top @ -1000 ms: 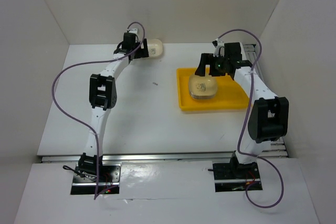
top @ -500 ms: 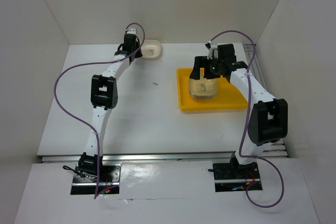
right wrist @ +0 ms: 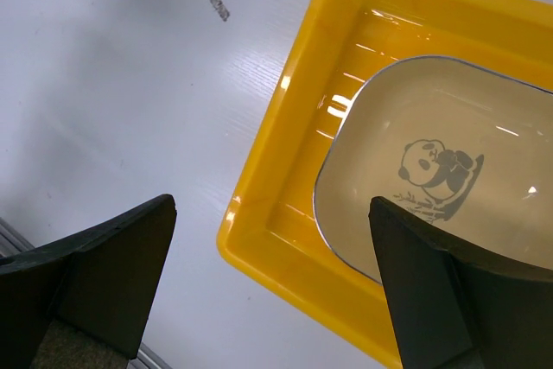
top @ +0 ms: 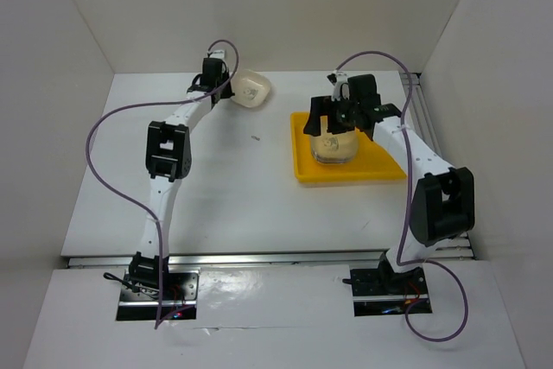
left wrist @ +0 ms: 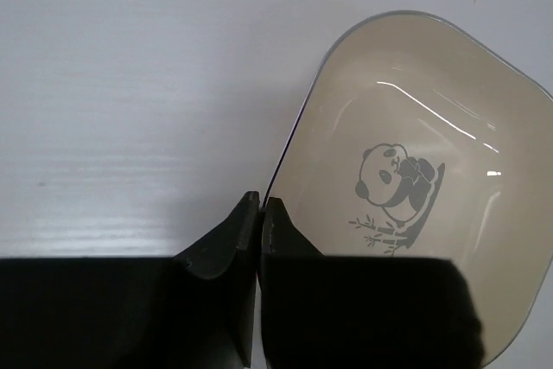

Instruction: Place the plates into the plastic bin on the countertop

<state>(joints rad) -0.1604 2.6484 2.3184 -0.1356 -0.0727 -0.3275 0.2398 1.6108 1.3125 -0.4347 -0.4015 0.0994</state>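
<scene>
Left hand (left wrist: 259, 205) clenched on the left rim of a cream plate (left wrist: 415, 170), dark fingers nearly meeting with only the thin edge between them. Panda drawing (left wrist: 397, 183) at the plate's centre, facing up. Seen from overhead, this plate at the far end of the table (top: 225, 187), just short of the back wall (top: 276, 15), seemingly tipped rather than lying flat; hard to tell whether any part touches the table. Bare white surface to the plate's left and on its near side.

Right hand (top: 333, 123) spread wide, grasping nothing, hovering above a stack of plates (top: 333, 149) inside the yellow-orange bin (top: 354, 174). Stack toward the bin's left end, top plate cream with the same panda mark. In the wrist view, a narrow strip of bin floor between the stack and the bin's left wall. Open bin floor to the right of the stack.

Bin on the right half of the table, its right edge near the right side wall (top: 492, 84). Small dark speck (top: 256, 137) on the table left of the bin, apart from the bin and from both hands. Wide bare stretch of table between the cream plate and the bin's near-left corner.
</scene>
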